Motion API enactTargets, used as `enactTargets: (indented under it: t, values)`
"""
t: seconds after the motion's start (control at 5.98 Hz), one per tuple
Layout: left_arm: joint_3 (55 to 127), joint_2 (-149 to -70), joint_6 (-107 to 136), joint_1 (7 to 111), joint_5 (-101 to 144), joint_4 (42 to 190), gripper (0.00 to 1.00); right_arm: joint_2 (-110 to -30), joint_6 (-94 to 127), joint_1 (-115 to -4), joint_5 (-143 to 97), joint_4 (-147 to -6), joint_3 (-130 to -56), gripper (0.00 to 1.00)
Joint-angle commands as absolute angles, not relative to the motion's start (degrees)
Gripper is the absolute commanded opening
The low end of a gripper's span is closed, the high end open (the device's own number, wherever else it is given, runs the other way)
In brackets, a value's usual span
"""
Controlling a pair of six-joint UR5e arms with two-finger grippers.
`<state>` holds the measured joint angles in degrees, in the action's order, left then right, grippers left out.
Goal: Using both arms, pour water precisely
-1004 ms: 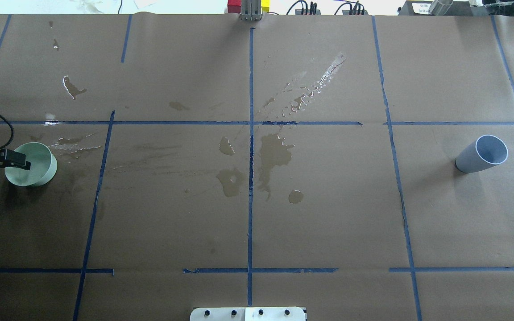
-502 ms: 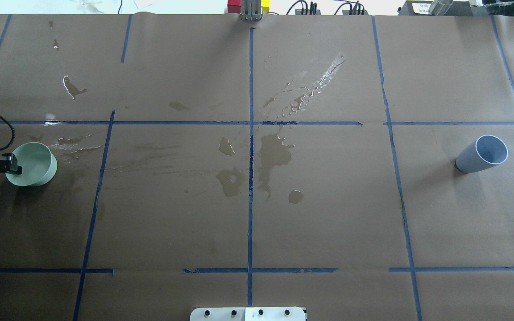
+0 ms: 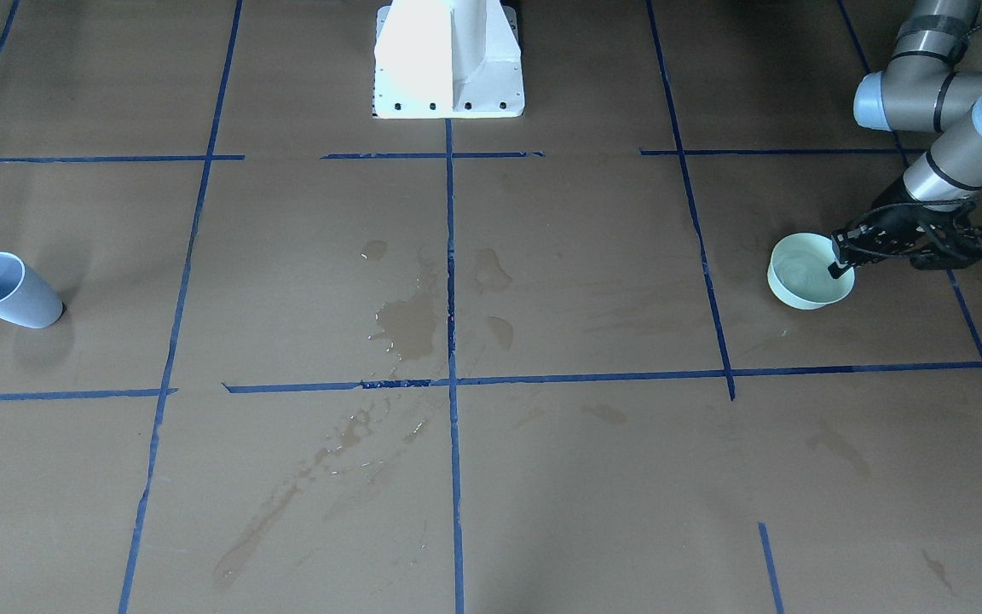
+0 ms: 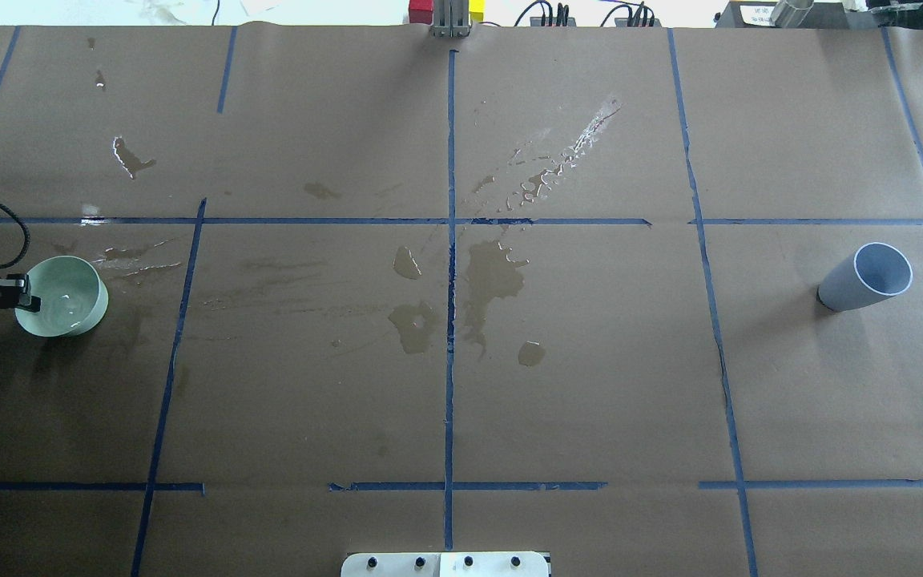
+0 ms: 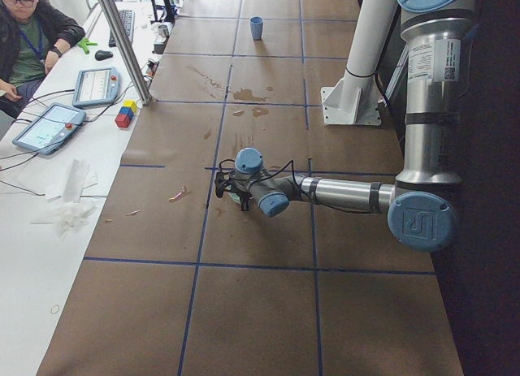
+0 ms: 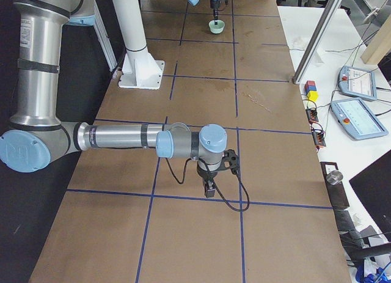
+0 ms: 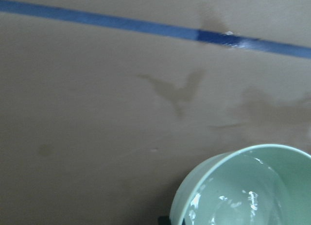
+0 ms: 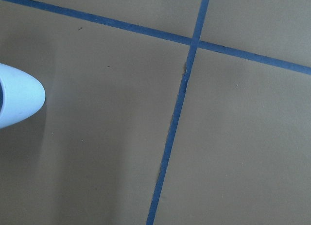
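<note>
The brown-papered tabletop (image 4: 590, 401) carries dark wet stains (image 4: 493, 276). The silver-grey right arm (image 6: 122, 137) hangs its right fingers (image 6: 209, 189) low over the paper; whether they are clenched I cannot tell. The left arm (image 3: 947, 162) has its left fingers (image 3: 842, 252) clenched on the rim of a pale green round bowl (image 3: 806, 294), clear water (image 7: 238, 200) glinting just beyond their tips.

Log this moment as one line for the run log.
left gripper: apparently clamped on green bowl rim | water: rippled in bowl | right gripper: apart from blue cup, state unclear | blue cup: standing, untouched
</note>
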<state>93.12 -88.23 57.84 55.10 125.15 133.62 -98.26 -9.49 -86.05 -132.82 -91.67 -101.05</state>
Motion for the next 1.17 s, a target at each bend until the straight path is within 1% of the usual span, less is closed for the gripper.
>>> enactTargets:
  t: [0.0,0.17,0.33,0.5,0.67,0.84,1.0]
  values:
    - [103.7,-94.6,58.0,54.5,124.7,118.7,0.0,-98.3,-9.5,-86.0,-132.9,-91.7,-101.1,1.0]
    - [106.8,-101.4,58.4,51.5,124.5,110.1,0.0,-98.3,-9.5,-86.0,-132.9,-91.7,-101.1,1.0]
    - [106.6,-110.2,65.3,46.3,124.2,102.4,0.0,-98.3,-9.4,-86.0,-132.9,-91.7,-101.2,1.0]
    - [104.5,-116.3,69.9,40.0,118.1,100.2,0.0,-98.3,-9.4,-86.0,-132.9,-91.7,-101.2,1.0]
    - [99.8,-120.6,74.5,36.9,116.4,100.6,0.0,-98.3,-9.4,-86.0,-132.9,-91.8,-101.1,1.0]
    - [92.4,-127.5,76.5,36.6,116.5,101.0,0.0,-98.3,-9.3,-86.0,-132.9,-91.8,-101.2,1.0]
    - [87.6,-131.1,77.2,35.7,115.8,102.0,0.0,-98.3,-9.3,-86.0,-132.9,-91.8,-101.2,1.0]
